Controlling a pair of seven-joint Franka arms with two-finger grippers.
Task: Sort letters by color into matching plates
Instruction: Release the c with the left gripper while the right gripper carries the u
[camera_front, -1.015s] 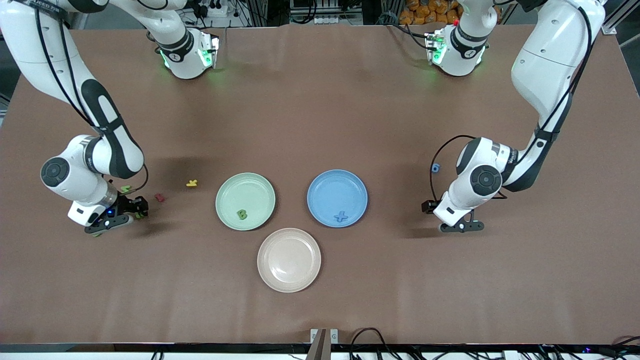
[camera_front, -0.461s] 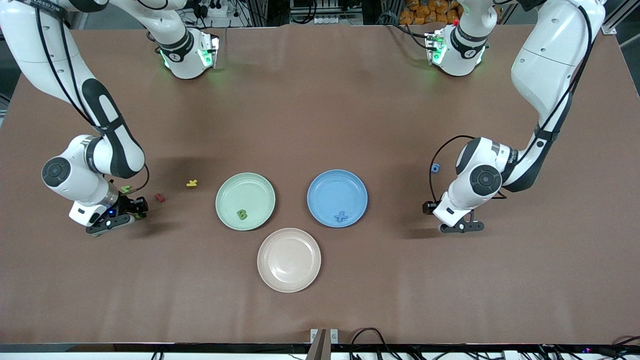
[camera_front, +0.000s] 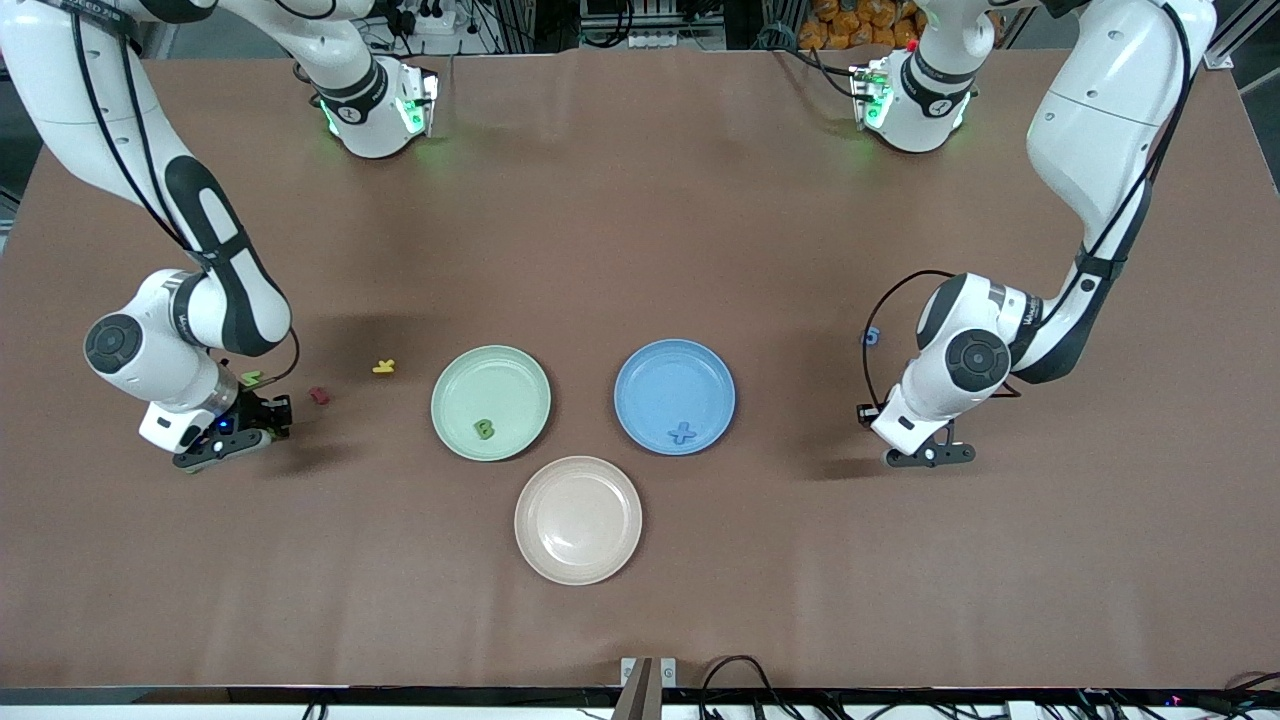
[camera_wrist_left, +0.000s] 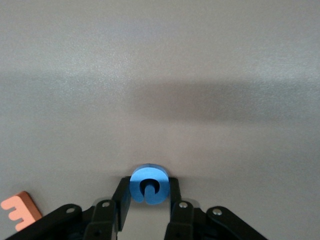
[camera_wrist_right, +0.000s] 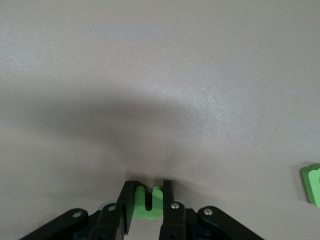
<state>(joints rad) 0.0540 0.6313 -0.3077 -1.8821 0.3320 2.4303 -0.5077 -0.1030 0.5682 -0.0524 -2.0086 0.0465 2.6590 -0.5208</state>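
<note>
My left gripper (camera_wrist_left: 149, 179) is shut on a round blue letter (camera_wrist_left: 148, 186), low at the table toward the left arm's end (camera_front: 928, 456). My right gripper (camera_wrist_right: 148, 184) is shut on a green U-shaped letter (camera_wrist_right: 148, 204), low at the table toward the right arm's end (camera_front: 215, 452). Between the arms sit the pale green plate (camera_front: 490, 380), with a green letter (camera_front: 484, 429) in it, and the blue plate (camera_front: 674, 375), with a blue cross-shaped letter (camera_front: 682, 433). Another blue letter (camera_front: 872, 336) lies by the left arm's wrist. Another green letter (camera_front: 251, 378) lies by the right arm's wrist.
A beige-pink plate (camera_front: 578, 519) sits nearer the front camera than the two coloured plates. A yellow letter (camera_front: 384, 366) and a red letter (camera_front: 319, 395) lie between the right gripper and the green plate. An orange letter (camera_wrist_left: 20, 210) lies beside the left gripper.
Both grippers have closed from open onto their letters: the left on the blue one, the right on the green one. The left arm has shifted slightly toward its end of the table.
</note>
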